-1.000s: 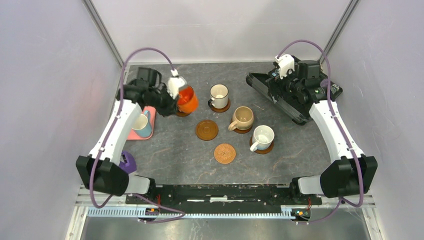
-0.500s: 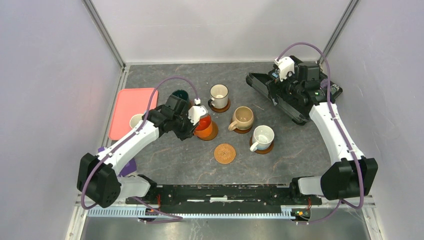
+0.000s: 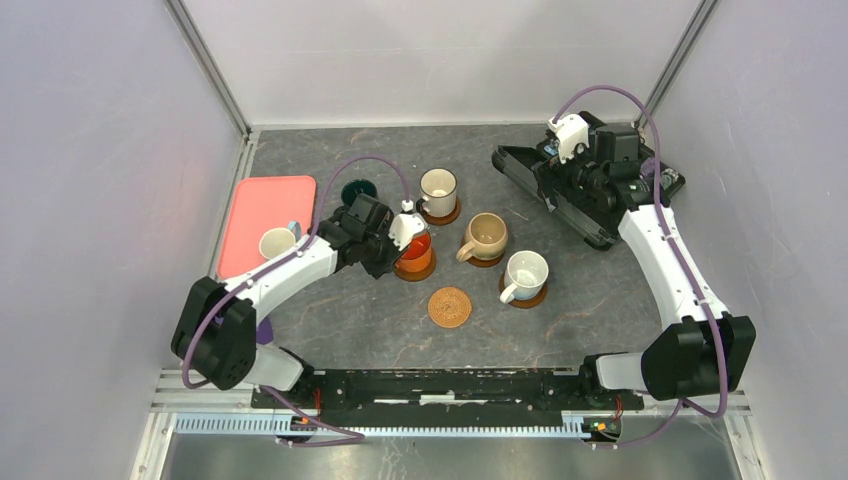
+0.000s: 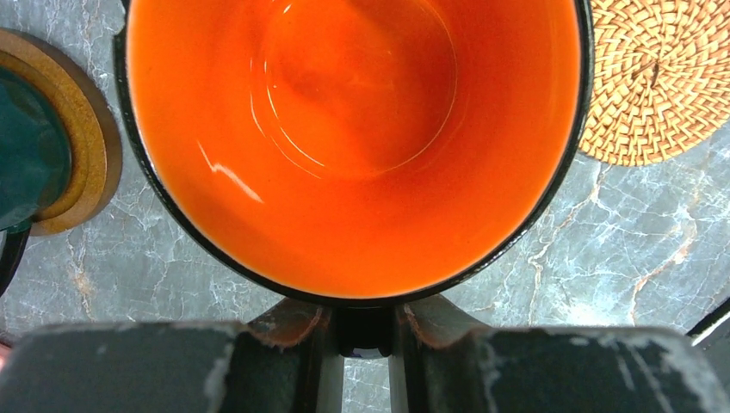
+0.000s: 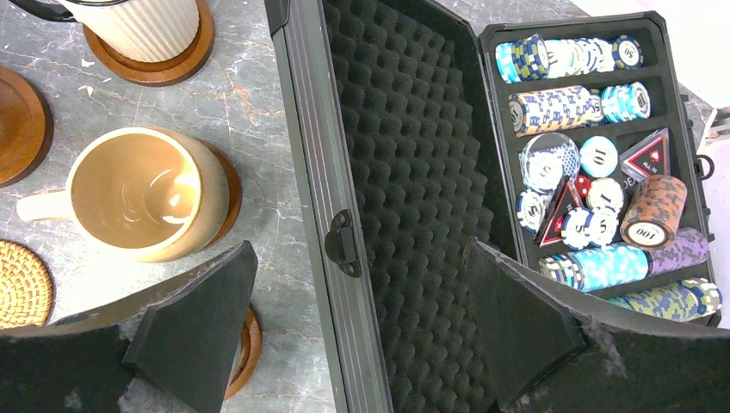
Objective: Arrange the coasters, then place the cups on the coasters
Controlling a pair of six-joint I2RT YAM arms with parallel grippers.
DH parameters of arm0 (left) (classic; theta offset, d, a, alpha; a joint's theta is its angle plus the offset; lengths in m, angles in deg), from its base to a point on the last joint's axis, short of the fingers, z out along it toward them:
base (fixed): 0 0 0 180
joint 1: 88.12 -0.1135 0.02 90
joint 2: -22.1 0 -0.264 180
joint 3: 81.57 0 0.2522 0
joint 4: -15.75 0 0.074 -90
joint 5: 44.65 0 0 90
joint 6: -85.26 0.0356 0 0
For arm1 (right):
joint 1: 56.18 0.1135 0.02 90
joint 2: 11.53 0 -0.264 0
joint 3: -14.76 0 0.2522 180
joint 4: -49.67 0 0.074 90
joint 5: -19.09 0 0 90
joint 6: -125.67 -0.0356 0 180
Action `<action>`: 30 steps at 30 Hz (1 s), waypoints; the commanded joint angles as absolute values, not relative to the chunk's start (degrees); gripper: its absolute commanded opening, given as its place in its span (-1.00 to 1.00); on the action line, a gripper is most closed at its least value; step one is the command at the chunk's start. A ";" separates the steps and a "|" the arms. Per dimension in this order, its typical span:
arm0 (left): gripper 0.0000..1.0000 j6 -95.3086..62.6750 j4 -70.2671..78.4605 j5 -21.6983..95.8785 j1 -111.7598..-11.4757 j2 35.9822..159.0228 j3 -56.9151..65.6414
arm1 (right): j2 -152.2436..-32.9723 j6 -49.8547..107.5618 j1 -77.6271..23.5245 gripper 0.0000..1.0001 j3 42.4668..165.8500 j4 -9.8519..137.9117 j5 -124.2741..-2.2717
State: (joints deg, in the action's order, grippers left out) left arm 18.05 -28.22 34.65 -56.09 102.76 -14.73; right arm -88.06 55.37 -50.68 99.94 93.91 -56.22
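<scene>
We're on the orange cup [image 3: 416, 246]: left claw [image 4: 365, 331] pinching its handle, cup over the centre coaster [image 3: 413, 268], can't tell if seated. Next we lower, release, retreat toward 9 o'clock clear of the green cup [image 3: 357, 190] at 11. Right claw [image 5: 361, 258] spread wide above the chip case [image 5: 413, 172] at 1. Dark marbled tabletop [image 3: 600, 320], pale walls [image 3: 450, 60]

Tbl [image 3: 330, 322]: dark grey marbled top. Pink tray [image 3: 262, 200] upper left. Open black poker-chip case [image 3: 520, 170] upper right. Woven coaster [image 3: 450, 307] bare, lower centre. Brown coasters [image 3: 415, 274] mid-frame, each w/ cups [image 3: 526, 270] on top.
</scene>
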 commanded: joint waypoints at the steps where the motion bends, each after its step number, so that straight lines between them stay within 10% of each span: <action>1: -0.95 17.00 -21.03 35.07 -55.38 103.25 -14.67 | -87.15 55.90 -50.93 0.96 100.07 92.70 -56.76; 30: -0.39 15.41 -19.90 39.02 -54.16 107.96 -15.74 | -88.99 55.64 -51.00 0.96 100.69 92.09 -56.23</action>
